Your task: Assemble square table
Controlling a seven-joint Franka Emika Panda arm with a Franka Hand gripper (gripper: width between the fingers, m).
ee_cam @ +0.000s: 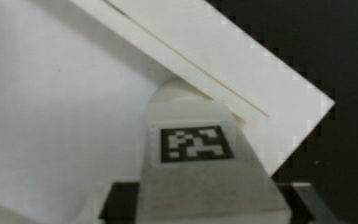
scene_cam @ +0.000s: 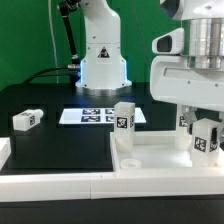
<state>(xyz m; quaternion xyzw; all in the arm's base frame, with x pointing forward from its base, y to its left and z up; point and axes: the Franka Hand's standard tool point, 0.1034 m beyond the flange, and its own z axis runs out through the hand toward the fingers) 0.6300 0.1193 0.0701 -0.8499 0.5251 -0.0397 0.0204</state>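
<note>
The square table's white top (scene_cam: pixel 150 163) lies at the front right of the exterior view, rim up. One white tagged leg (scene_cam: pixel 123 117) stands upright at its far left corner. Another leg (scene_cam: pixel 26 120) lies loose on the black mat at the exterior view's left. My gripper (scene_cam: pixel 205 140) hangs over the top's right part, with a third tagged leg (scene_cam: pixel 206 137) between its fingers. In the wrist view this leg (ee_cam: pixel 197 150) fills the gap of my gripper (ee_cam: pixel 202 205). Both dark fingers (ee_cam: pixel 126 200) press its sides, close to the top's corner rim (ee_cam: pixel 229 70).
The marker board (scene_cam: pixel 95 115) lies flat at the back centre, in front of the robot's white base (scene_cam: pixel 103 60). White border bars (scene_cam: pixel 50 185) run along the front edge and at the near left (scene_cam: pixel 4 152). Black mat (scene_cam: pixel 60 150) covers the table.
</note>
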